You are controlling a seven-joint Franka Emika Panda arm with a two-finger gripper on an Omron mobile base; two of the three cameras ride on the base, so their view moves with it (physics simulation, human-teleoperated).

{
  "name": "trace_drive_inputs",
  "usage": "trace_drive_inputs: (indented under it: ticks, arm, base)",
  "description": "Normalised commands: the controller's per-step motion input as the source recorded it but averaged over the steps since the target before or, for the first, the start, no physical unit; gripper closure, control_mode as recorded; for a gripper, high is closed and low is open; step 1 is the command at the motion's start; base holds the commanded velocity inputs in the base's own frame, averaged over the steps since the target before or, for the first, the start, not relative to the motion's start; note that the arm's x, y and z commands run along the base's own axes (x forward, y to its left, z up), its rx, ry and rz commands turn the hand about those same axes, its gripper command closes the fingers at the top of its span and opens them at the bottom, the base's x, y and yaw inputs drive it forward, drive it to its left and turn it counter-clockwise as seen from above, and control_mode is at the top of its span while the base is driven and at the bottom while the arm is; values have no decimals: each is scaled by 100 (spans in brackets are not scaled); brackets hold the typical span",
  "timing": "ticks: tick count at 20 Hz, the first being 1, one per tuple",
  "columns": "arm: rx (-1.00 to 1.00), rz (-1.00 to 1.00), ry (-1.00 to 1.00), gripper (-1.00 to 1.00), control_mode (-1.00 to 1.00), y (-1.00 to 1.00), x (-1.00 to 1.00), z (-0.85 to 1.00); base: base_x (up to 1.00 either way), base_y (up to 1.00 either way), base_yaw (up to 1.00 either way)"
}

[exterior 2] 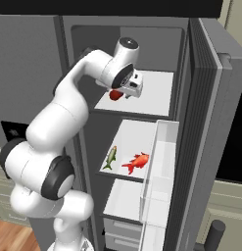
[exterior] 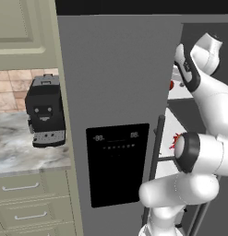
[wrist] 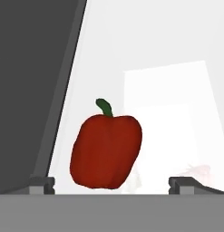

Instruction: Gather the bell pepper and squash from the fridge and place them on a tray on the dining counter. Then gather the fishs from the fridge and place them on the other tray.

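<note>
A deep red bell pepper (wrist: 106, 152) is showing a dark green stem. The fridge (exterior: 116, 78) is looking plain grey, its dispenser panel (exterior: 117, 164) black; one fish (exterior 2: 138, 162) is glowing reddish-orange, the other fish (exterior 2: 110, 158) silvery-green.

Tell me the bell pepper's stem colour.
Dark green, on the red bell pepper; the hand view shows it best.

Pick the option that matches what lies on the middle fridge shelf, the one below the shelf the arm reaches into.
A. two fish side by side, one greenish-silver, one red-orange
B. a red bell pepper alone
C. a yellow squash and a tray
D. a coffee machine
A: in the right base view the silvery fish and the reddish fish lie on that shelf, while the bell pepper sits one shelf up, by the open tool.
</note>
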Motion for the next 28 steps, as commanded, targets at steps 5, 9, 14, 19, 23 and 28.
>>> trace_drive_inputs:
  ticks: [5, 9, 14, 19, 23, 28]
  arm:
    - [8, 5, 0, -100, -100, 9, 10, -18]
    - [3, 3, 0, -100, -100, 0, 4, -27]
    - [0, 1, 0, -100, -100, 12, 18, -27]
    - [0, 0, 0, -100, -100, 19, 21, -18]
    - [0, 0, 3, -100, -100, 17, 15, -35]
    - [0, 1, 6, 100, -100, 6, 19, -44]
  base:
    - [0, 0, 0]
    - [0, 0, 0]
    - [0, 0, 0]
    - [0, 0, 0]
    - [0, 0, 0]
    - [0, 0, 0]
